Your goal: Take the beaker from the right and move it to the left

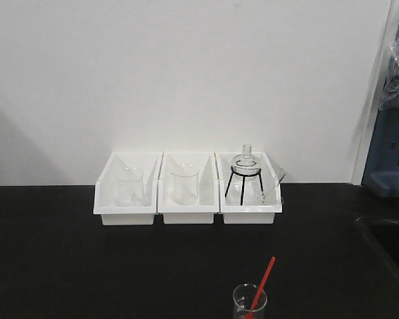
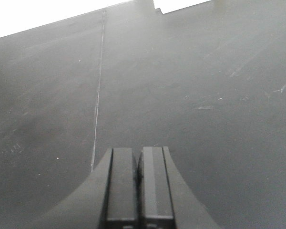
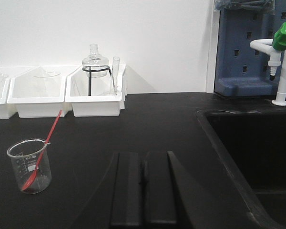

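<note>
While both hands (image 2: 138, 181) (image 3: 144, 186) sit pressed closed and empty, the beaker (image 3: 30, 164) stands on the black benchtop (image 3: 148, 124).

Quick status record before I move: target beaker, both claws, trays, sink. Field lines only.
target: beaker upright on the black counter, red stick leaning in it
left claw: shut, empty, over bare counter
right claw: shut, empty, beaker to its left, apart
trays: three white trays at the wall, glassware inside
sink: right of right claw
</note>
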